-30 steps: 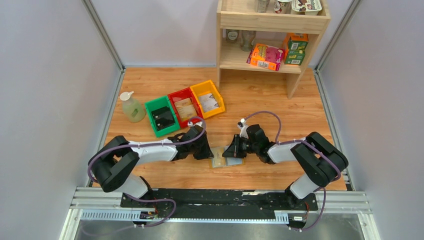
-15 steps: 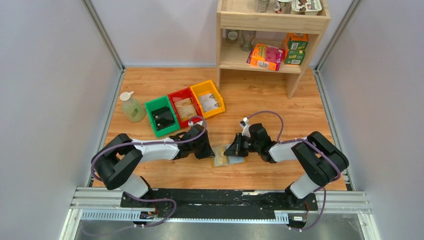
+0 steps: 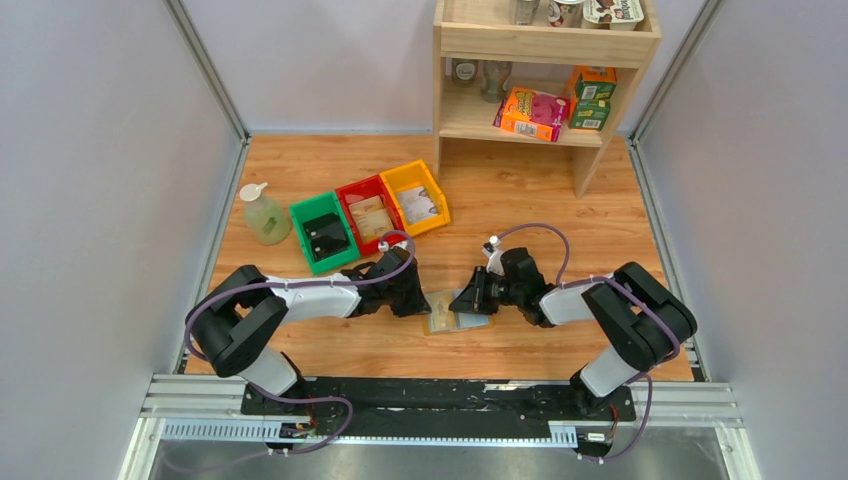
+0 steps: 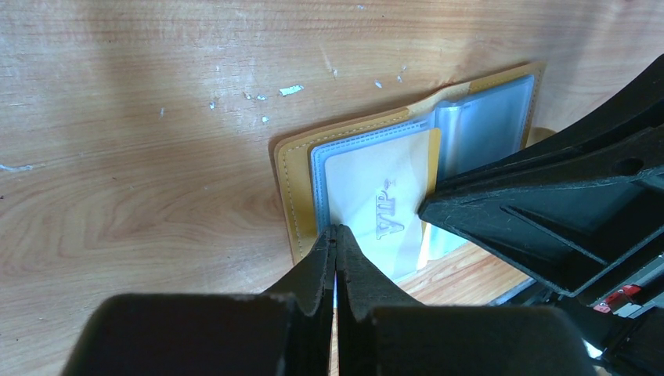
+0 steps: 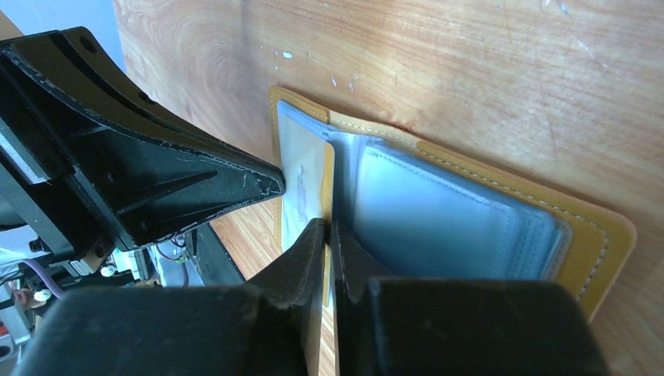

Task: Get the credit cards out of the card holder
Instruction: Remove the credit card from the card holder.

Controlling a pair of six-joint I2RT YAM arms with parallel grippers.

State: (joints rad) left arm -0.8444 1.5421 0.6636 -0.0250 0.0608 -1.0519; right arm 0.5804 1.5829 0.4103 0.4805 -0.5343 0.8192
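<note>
The mustard-yellow card holder [image 3: 452,314] lies open on the wooden table between both arms, its pale blue-grey pockets [image 5: 438,211] facing up. A pale credit card [image 4: 376,188] with printed letters sits in the left pocket [image 5: 301,184]. My left gripper [image 4: 335,229] is shut, and its tips press on the left edge of that pocket [image 3: 424,304]. My right gripper [image 5: 329,223] comes in from the right [image 3: 461,303]. Its jaws are nearly together, with the card's yellowish free edge running into the thin slit between them. The far pockets look empty or blurred.
Green [image 3: 322,232], red [image 3: 366,214] and yellow [image 3: 415,197] bins stand in a row behind the left arm. A soap bottle [image 3: 263,214] is to their left. A wooden shelf [image 3: 545,70] with boxes and jars stands at the back right.
My left gripper's jaws have closed at the card holder's left edge. The right gripper has shifted slightly to the right, and its jaws have parted a hair.
</note>
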